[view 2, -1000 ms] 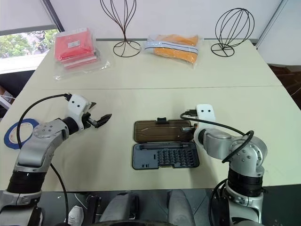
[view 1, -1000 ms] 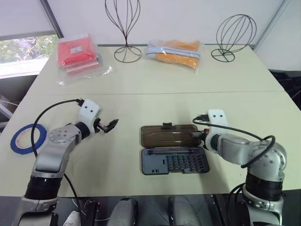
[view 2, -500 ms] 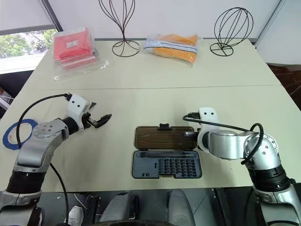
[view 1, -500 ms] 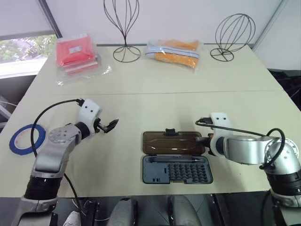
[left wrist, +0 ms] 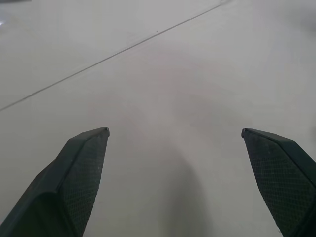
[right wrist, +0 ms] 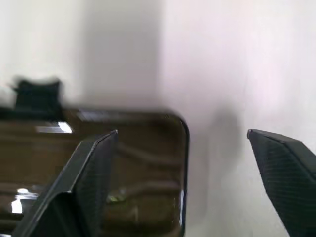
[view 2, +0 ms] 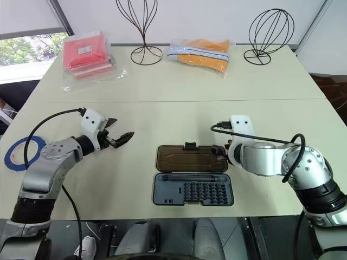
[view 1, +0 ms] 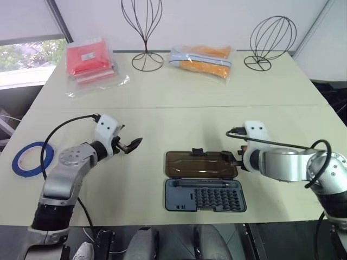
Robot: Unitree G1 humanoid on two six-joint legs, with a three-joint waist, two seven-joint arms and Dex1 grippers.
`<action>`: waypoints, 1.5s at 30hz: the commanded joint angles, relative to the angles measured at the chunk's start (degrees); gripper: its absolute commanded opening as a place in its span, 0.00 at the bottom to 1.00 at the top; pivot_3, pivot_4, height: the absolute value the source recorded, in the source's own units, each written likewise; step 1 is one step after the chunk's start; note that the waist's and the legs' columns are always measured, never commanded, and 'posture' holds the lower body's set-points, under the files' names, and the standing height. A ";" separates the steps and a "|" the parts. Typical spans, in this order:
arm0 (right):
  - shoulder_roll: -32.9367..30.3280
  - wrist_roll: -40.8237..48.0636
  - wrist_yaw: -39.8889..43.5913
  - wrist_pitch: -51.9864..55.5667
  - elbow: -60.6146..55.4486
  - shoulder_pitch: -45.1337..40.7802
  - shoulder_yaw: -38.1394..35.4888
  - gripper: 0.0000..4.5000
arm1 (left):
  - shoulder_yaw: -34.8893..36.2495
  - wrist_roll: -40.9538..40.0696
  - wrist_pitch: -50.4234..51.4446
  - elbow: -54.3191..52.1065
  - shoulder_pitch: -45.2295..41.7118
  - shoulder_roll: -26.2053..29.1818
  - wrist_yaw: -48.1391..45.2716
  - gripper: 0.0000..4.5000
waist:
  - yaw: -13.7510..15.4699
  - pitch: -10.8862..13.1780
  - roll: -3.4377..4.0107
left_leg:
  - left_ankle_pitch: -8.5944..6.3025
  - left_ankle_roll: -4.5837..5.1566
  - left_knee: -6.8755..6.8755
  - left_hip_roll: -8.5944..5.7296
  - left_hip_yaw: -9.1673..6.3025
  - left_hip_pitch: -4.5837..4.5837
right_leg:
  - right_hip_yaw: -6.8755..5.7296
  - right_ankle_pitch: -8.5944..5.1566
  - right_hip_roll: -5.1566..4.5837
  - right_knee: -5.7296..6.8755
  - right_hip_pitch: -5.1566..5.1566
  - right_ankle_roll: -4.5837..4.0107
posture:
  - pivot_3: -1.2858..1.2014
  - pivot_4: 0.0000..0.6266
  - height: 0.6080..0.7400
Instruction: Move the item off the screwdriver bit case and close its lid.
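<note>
The blue tape roll (view 1: pixel 14 161) lies flat near the table's left edge, apart from the case. The screwdriver bit case (view 1: pixel 205 195) lies open near the front edge, rows of bits showing. Its smoky-brown lid (view 1: pixel 200 164) is folded flat behind the base, with the black latch tab (view 1: pixel 196 151) on its far edge. My right gripper (view 1: pixel 234 160) is open at the lid's right end; in the right wrist view its fingers (right wrist: pixel 89 173) stand wide over the lid's corner (right wrist: pixel 148 163), gripping nothing. My left gripper (view 1: pixel 132 145) is open over bare table, left of the case.
At the back of the table (view 1: pixel 179 108) lie a red packet (view 1: pixel 87 62) and an orange packet (view 1: pixel 199 57), with two wire stands (view 1: pixel 142 32) (view 1: pixel 271 35) beside them. The table's left edge runs close past the tape.
My right gripper, shut at the lid's right end before, has opened and lifted a little. The case has slid slightly toward the front edge. My left gripper has drifted slightly right.
</note>
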 commanded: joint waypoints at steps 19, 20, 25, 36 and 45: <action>1.62 -50.17 55.95 -8.06 -4.82 -2.07 -1.29 1.00 | -12.95 -8.40 -7.22 -1.41 0.93 7.26 -33.45 0.02 | -0.01 0.00 0.02 | -0.02 0.03 0.00 -0.07 0.02 -0.02 | -0.01 0.00 0.02 -0.04 -0.01 0.00 | 0.52 0.24 1.00; 1.88 -51.82 57.79 -8.11 -4.82 -1.46 -1.19 1.00 | -14.00 -8.11 -7.79 -0.77 0.69 7.06 -34.48 0.02 | 0.01 0.00 0.01 | -0.02 0.03 0.00 -0.07 0.03 -0.02 | 0.00 0.00 0.02 -0.03 -0.01 0.00 | 0.52 0.24 1.00; 4.35 -56.86 62.93 -7.01 -5.71 1.16 -1.54 1.00 | -17.44 -7.00 -10.29 2.01 -0.81 5.14 -37.35 0.02 | -0.02 0.00 0.01 | -0.02 0.04 0.01 -0.08 0.03 -0.02 | 0.00 0.00 0.02 -0.02 -0.01 0.00 | 0.52 0.24 1.00; 5.26 -62.89 68.80 -3.36 -9.89 6.58 -4.17 1.00 | -22.75 -3.42 -15.05 5.39 -1.36 2.13 -40.44 0.02 | 0.01 0.00 0.02 | -0.02 0.04 0.03 -0.09 0.02 -0.01 | 0.00 0.00 0.01 0.00 0.00 0.00 | 0.52 0.24 1.00; -1.00 -72.38 82.13 -6.93 -4.91 2.79 -3.11 1.00 | -26.32 2.51 -21.98 11.35 -0.34 0.91 -40.54 0.02 | 0.05 -0.03 0.06 | -0.03 0.05 0.06 -0.10 0.04 0.02 | 0.01 0.00 0.01 0.00 0.02 0.00 | 0.52 0.24 1.00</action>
